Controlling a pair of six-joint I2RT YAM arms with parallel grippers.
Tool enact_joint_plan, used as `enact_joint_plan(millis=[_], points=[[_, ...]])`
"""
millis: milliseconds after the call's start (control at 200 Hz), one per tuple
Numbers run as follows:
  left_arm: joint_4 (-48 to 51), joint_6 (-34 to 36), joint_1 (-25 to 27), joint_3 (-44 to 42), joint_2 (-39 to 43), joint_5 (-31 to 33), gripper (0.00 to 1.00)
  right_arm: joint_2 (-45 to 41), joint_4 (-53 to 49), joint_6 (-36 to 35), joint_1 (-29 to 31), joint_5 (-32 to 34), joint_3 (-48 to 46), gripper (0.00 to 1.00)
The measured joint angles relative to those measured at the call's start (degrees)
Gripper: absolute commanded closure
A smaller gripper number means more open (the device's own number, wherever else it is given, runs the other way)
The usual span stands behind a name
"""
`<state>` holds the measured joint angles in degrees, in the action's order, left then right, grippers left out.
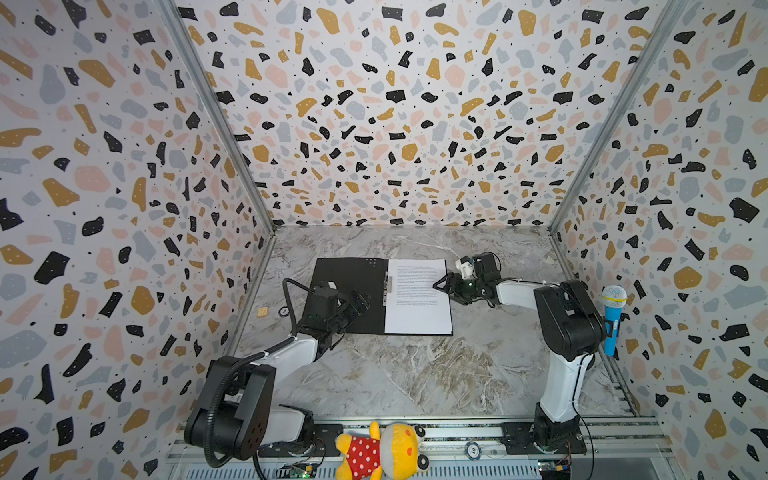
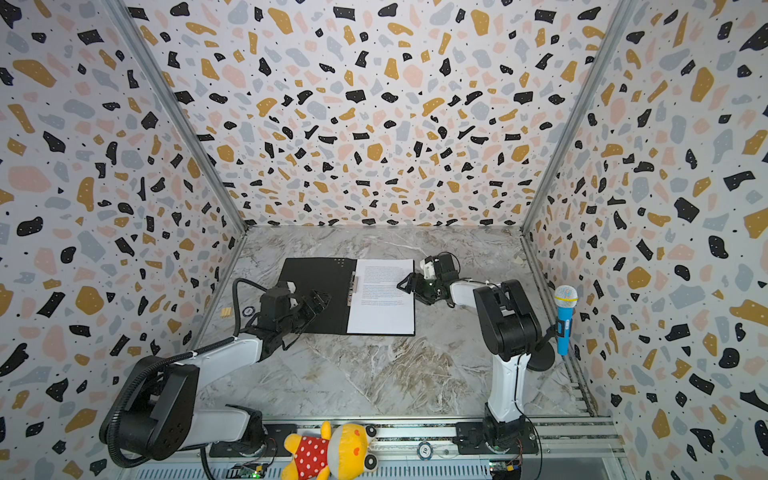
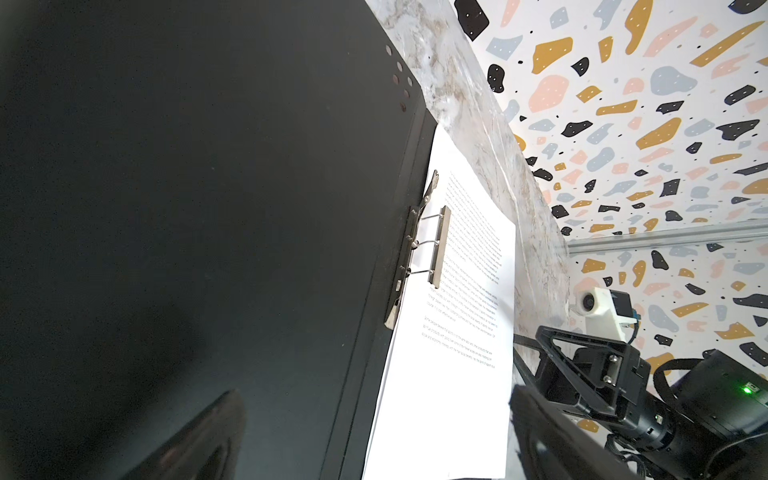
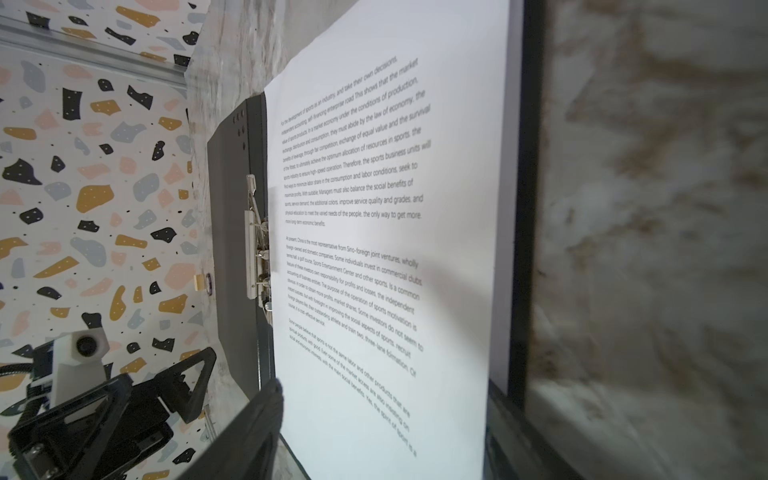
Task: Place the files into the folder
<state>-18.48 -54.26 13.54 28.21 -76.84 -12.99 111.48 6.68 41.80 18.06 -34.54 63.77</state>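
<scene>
Marble tabletop (image 1: pixel 415 374); sheet (image 1: pixel 419 307) within folder's (image 1: pixel 349 282) edges.

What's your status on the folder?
Left gripper open over folder flap; right gripper open at sheet edge. Sheet flat in open folder. Nothing blocking.

Yellow plush toy (image 1: pixel 380 451) (red spotted dress) lies at front; blue microphone (image 1: pixel 613 320) stands at right.
</scene>
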Motion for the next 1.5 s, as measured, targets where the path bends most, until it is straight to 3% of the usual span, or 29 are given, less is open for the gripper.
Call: enact_joint_plan(millis=[436, 881, 1502], points=[[-2.3, 1.1, 0.0, 5.9, -7.8, -2.9, 0.00, -2.7, -3.3, -2.5, -1.7, 3.0, -0.6, 0.18], [-7.3, 1.8, 0.9, 13.7, -21.0, -8.6, 0.00, -8.7, -2.0, -4.0, -6.4, 3.0, -9.4, 0.18], [-7.8, 1.8, 4.1, 17.0, -25.3, -8.4, 0.00, -13.3, 3.3, -4.6, -10.5, 1.0, -18.6, 0.18]])
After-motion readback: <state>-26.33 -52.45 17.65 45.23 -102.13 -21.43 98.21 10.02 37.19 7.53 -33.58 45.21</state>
